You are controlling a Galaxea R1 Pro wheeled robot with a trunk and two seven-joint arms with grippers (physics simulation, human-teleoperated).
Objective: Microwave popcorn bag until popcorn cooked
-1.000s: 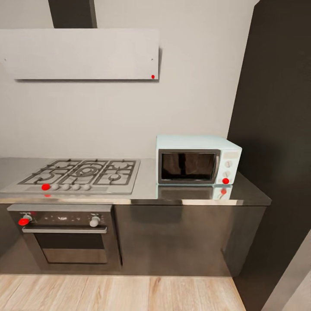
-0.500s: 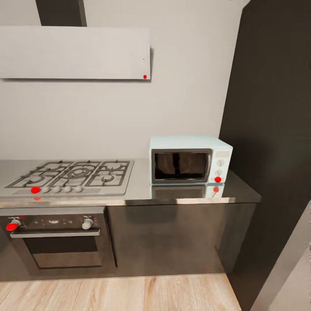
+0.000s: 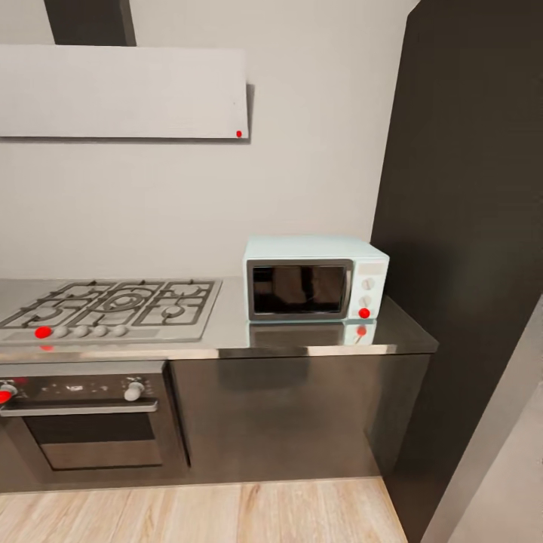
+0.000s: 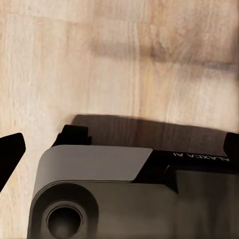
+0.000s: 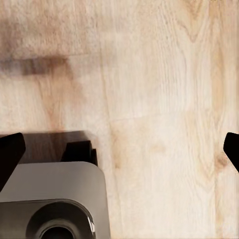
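Microwave [image 3: 315, 279] on countertop [image 3: 234, 335]; both grippers spread wide, empty, over wood floor [image 5: 159, 99]

You're looking at a glossy steel-look countertop [image 3: 302, 339] mirroring the smooth pale-blue microwave [image 3: 315, 280] with its dark glass door. Hob [image 3: 113, 308] showing matt grey metal. Floor [image 3: 226, 513] showing light wood grain, matt.

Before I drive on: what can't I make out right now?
- Inside of the pale blue microwave: head view, dark glass door hides it.
- Grey steel countertop left of the gas hob: cut off by the picture's edge.
- Hob knob markings: too small.
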